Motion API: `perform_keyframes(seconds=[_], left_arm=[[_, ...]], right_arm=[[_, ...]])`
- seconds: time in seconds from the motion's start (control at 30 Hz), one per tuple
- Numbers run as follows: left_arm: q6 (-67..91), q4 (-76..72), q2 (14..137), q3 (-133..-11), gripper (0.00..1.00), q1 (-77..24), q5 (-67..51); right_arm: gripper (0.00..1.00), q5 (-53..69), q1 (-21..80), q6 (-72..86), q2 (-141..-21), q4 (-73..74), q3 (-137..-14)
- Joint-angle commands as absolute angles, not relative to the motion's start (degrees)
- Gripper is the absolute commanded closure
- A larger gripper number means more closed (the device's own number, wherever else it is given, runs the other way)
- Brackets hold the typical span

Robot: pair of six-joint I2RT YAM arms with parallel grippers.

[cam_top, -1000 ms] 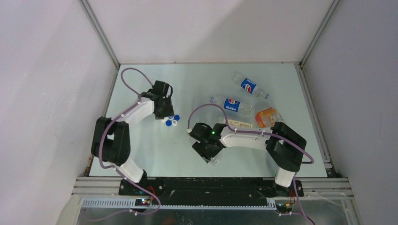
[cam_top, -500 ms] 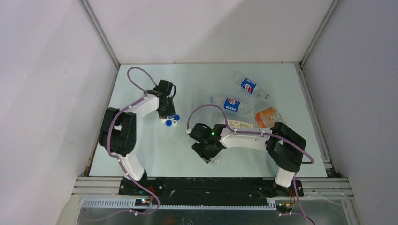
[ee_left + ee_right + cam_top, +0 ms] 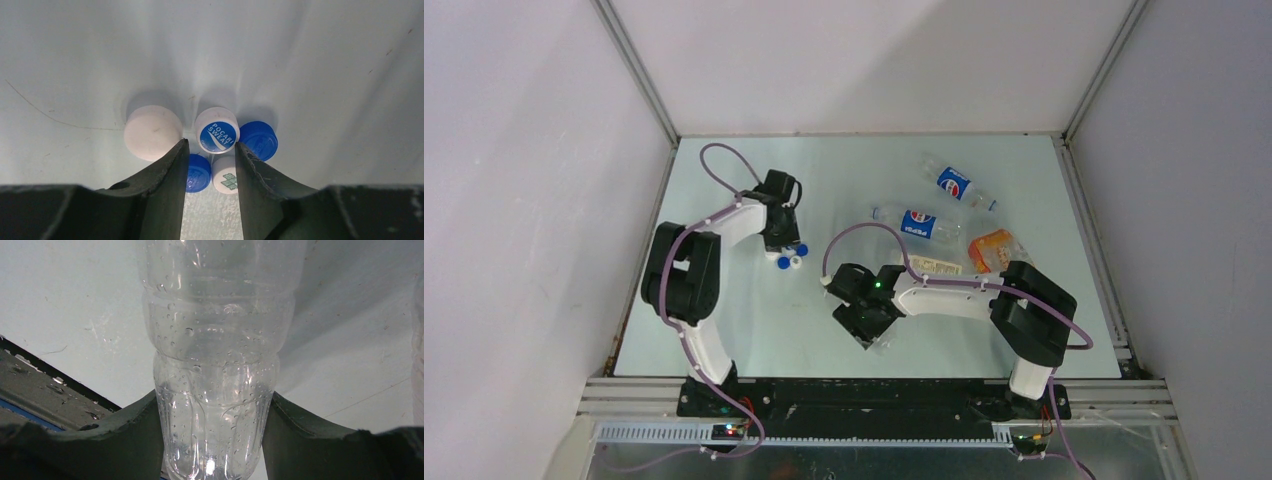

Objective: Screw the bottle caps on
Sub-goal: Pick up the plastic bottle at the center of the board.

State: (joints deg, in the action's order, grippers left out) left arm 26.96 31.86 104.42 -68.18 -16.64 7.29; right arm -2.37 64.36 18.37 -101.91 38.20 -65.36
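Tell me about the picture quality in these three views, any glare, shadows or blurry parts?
Top external view: soft, even light, hardly any shadow on the table. Left wrist view: the bottle caps are crisp, with soft shadows beyond them; the left fingers are dark and slightly blurred. Right wrist view: the clear bottle shows droplets and a bright glint low down, between dark right fingers.

The bottle caps [image 3: 216,136] are smooth plastic, the blue ones slightly glossy. The clear bottle [image 3: 215,365] is glossy plastic beaded with droplets. The surface [image 3: 100,50] around the caps is matt, faintly scratched.
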Motion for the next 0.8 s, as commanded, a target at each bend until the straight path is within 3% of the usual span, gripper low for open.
perform_keyframes(seconds=[0.0,0.5,0.77], left_arm=[[27.0,30.7,105.8,-70.5,0.55,-16.9,7.9],[26.6,29.3,106.6,-71.2,0.41,-16.9,6.9],[26.8,29.7,107.9,-71.9,0.45,-16.9,6.4]], right_arm=[[0.55,-2.3,64.9,17.5,-101.4,38.1,-64.9],[0.55,-1.9,64.9,17.2,-101.6,37.8,-65.0],[0.54,-2.0,65.0,17.2,-101.7,37.7,-64.9]])
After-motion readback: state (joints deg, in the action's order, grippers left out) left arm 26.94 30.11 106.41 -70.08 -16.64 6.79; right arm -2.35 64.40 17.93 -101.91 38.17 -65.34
